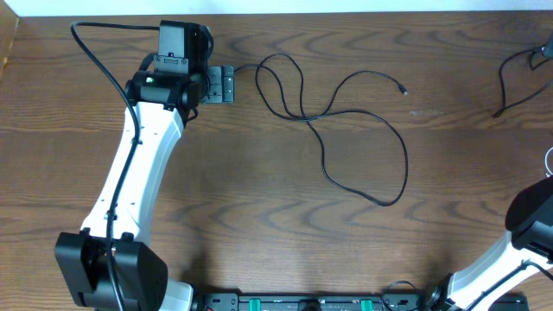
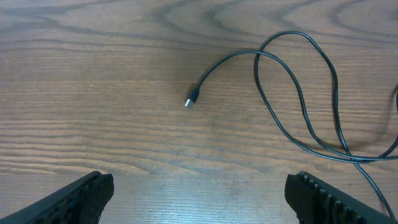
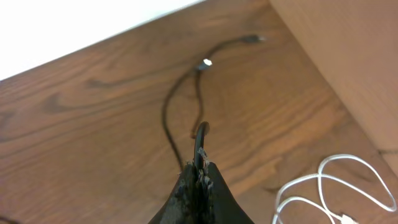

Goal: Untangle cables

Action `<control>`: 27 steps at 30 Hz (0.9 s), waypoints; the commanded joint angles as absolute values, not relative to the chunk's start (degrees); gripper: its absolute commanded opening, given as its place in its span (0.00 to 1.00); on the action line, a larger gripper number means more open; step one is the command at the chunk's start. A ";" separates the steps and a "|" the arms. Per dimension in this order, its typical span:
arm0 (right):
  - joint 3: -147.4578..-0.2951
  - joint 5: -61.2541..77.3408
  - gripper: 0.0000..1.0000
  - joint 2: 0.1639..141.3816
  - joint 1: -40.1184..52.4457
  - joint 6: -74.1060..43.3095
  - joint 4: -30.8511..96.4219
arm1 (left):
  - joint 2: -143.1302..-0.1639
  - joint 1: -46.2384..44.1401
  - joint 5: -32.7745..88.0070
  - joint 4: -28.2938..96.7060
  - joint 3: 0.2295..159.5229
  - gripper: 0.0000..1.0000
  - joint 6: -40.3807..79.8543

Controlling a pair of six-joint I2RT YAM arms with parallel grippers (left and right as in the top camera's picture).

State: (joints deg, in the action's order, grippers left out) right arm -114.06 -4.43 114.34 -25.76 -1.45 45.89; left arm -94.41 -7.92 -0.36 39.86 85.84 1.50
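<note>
A long thin black cable (image 1: 346,86) lies in loose loops at the middle of the table, with a plug end at the right (image 1: 403,89). In the left wrist view its other plug (image 2: 191,101) lies apart from the jaws, with cable loops (image 2: 298,106) to the right. My left gripper (image 1: 223,85) (image 2: 199,196) is open and empty, just left of that cable. My right gripper (image 3: 199,167) is shut on a second black cable (image 3: 200,134), which runs away over the table (image 1: 505,82). A white wire (image 3: 323,183) lies coiled beside it.
The white wire barely shows at the right edge in the overhead view (image 1: 549,159). A raised wooden wall (image 3: 348,56) borders the table on the right. The right arm's body (image 1: 529,226) stands at the bottom right. A thick black cord (image 1: 95,52) hangs along the left arm.
</note>
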 commanded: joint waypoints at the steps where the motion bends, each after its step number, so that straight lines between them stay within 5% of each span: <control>1: -114.61 -4.10 0.01 115.39 -29.15 -4.97 46.37 | -94.72 -7.90 -0.69 39.88 85.80 0.93 1.61; 10: -114.56 -3.29 0.08 118.02 -35.38 -6.83 49.21 | -94.72 -7.90 -0.69 39.88 85.80 0.93 1.61; 19: -114.54 1.21 0.01 122.80 -37.15 -6.83 51.86 | -94.72 -7.88 -0.69 39.88 85.80 0.93 1.61; 24: -114.54 4.84 0.08 124.07 -37.04 -6.79 53.52 | -94.72 -7.90 -0.69 39.88 85.80 0.93 1.61; 27: -114.54 7.68 0.21 124.01 -37.10 -6.59 53.63 | -94.72 -7.90 -0.69 39.88 85.80 0.93 1.61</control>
